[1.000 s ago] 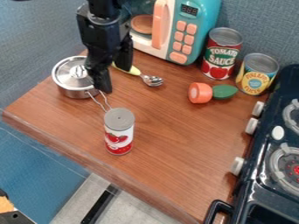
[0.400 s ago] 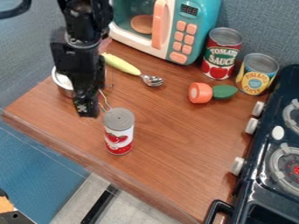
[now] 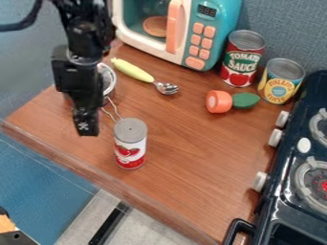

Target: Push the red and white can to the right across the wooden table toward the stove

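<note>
Camera view: black gripper (image 3: 86,129) beside a small can, over a wooden counter (image 3: 185,153).
Gripper: pointing down, at the counter's 10 o'clock; whether open or closed cannot be told, but not gripping anything. White-and-red can (image 3: 130,143): upright, grey top, near the gripper at its 4 o'clock, apart in the picture. Metal pot (image 3: 109,81): partly hidden behind the arm, at the gripper's 1 o'clock. Yellow-handled utensil (image 3: 133,70): lying just beyond the pot.
</note>
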`<state>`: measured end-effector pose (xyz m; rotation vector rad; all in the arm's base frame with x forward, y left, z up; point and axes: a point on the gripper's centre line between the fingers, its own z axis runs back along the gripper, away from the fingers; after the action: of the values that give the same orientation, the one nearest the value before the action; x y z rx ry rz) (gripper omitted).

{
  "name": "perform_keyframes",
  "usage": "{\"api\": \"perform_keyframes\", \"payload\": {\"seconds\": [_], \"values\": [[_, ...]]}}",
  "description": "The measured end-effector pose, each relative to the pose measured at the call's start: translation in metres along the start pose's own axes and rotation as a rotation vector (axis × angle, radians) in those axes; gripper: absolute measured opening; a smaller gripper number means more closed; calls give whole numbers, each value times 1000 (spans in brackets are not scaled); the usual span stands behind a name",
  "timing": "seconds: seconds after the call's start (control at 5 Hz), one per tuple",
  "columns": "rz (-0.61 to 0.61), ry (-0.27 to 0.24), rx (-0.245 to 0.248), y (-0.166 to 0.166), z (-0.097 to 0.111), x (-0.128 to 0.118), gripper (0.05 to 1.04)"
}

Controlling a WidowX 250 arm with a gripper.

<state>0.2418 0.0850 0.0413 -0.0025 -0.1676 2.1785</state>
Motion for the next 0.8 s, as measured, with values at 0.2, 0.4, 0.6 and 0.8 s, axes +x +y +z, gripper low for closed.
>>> {"api": "perform_keyframes", "payload": {"seconds": [0.2, 0.4, 0.6, 0.8], "values": [[-32, -43, 11, 1, -8, -3, 999], [-52, -22, 25, 4, -13, -10, 999], [-73, -3, 70, 13, -20, -23, 999], [-57, -23, 96, 18, -22, -34, 999]]}}
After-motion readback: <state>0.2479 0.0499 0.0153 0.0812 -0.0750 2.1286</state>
